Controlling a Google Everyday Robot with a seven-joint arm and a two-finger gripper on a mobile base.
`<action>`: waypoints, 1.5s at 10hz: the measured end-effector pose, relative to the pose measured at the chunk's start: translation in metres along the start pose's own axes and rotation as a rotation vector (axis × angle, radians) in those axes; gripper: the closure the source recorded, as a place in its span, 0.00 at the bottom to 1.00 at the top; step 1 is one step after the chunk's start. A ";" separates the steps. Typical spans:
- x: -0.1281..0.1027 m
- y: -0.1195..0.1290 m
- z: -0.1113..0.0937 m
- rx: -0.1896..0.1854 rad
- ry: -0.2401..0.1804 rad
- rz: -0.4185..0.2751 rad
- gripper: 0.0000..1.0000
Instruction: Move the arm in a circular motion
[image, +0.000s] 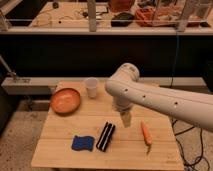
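Observation:
The cream-white arm (155, 97) of thick rounded segments with small dark screw holes reaches in from the right over the wooden table (60, 150). Its elbow bends near the table's back middle. From there it points down to the gripper (125, 120), a small tapered beige tip hanging well above the table's middle. The gripper sits between a black rectangular object (105, 136) on its left and a carrot (146, 133) on its right, touching neither.
An orange bowl (65, 100) sits at the table's back left, a small white cup (91, 87) beside it. A blue sponge (82, 143) lies at the front left. A dark counter and railing run behind the table. Cables hang at the right.

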 end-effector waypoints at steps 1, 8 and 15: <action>-0.011 -0.009 -0.001 0.004 -0.004 -0.005 0.20; 0.001 -0.048 -0.004 0.025 -0.017 -0.008 0.20; 0.021 -0.070 -0.002 0.040 -0.027 0.024 0.20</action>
